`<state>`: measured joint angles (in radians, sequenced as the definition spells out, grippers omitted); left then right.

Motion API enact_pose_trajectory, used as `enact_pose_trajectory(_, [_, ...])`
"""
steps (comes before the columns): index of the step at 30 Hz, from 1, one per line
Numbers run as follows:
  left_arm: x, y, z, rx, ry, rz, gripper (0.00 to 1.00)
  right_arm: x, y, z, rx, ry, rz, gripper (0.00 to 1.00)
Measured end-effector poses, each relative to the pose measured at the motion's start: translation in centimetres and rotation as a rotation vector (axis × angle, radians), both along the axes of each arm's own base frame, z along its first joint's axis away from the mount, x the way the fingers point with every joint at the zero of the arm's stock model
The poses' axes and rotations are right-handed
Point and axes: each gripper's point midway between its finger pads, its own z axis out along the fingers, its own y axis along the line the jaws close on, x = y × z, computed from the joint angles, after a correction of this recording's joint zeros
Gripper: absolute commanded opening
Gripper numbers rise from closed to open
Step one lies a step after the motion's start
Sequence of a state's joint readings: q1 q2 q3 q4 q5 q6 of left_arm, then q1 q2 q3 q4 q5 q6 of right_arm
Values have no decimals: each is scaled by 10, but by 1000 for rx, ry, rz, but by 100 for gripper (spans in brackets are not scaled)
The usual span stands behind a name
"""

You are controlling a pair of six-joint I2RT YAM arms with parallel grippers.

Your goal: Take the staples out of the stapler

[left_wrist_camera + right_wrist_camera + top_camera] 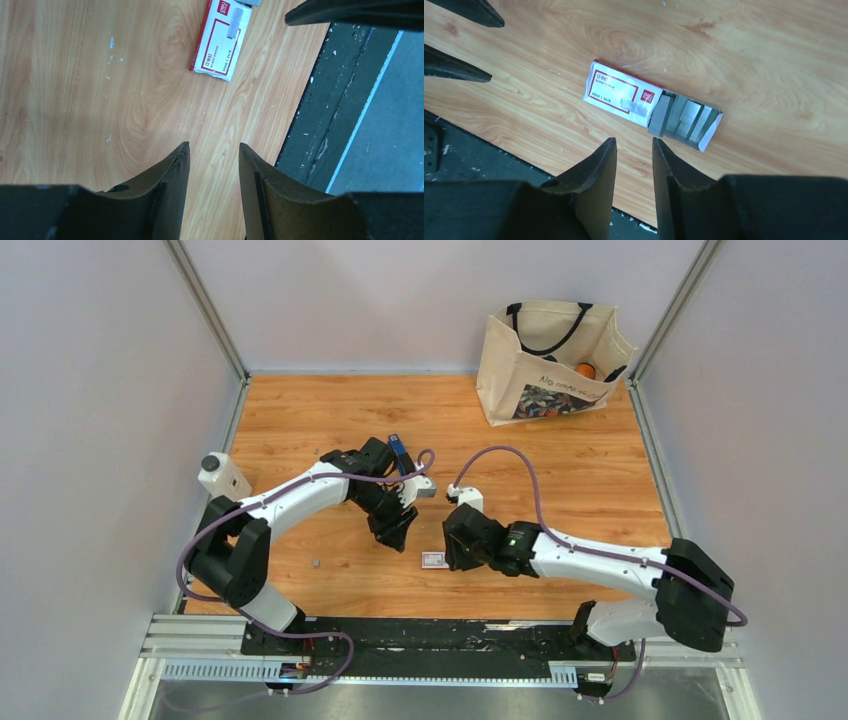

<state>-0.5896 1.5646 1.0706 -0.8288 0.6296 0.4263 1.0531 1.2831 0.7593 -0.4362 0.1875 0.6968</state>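
Top external view: the small slim blue stapler with a black top part [398,452] sits at mid-table just on the far side of the left arm's wrist; whether it touches the arm cannot be told. The left gripper [395,538] and right gripper [455,558] point down on either side of a small red-and-white cardboard carton [434,560]. A tiny grey metal strip [316,563] lies well to the left of the carton. A cream fabric tote bag [550,360] stands at the far right corner of the light wooden table [560,470]. Left wrist view: the left gripper [214,145] has its fingers spread with only bare wood between them; the carton [220,42] lies beyond the tips. Right wrist view: the right gripper [634,140] is likewise spread and empty, just above the carton [616,92], whose inner tray is slid out, exposing grey staple strips [679,117].
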Motion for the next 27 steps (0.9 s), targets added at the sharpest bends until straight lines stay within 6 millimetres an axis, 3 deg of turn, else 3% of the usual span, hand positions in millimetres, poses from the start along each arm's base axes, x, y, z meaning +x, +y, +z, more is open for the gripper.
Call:
enact_pose_trajectory(9, [1, -1, -1, -3, -2, 0, 50, 12, 0, -19, -178, -39, 4, 34])
enact_pose_trajectory(13, [2, -1, -4, 0, 3, 0, 50, 13, -4, -15, -177, -54, -5, 30])
enact_pose_trajectory(20, [1, -1, -11, 16, 26, 1, 50, 10, -2, -13, -163, -45, 8, 31])
enact_pose_trajectory(27, [2, 0, -11, 21, 26, 7, 50, 0, -2, -37, -226, 7, 42, 36])
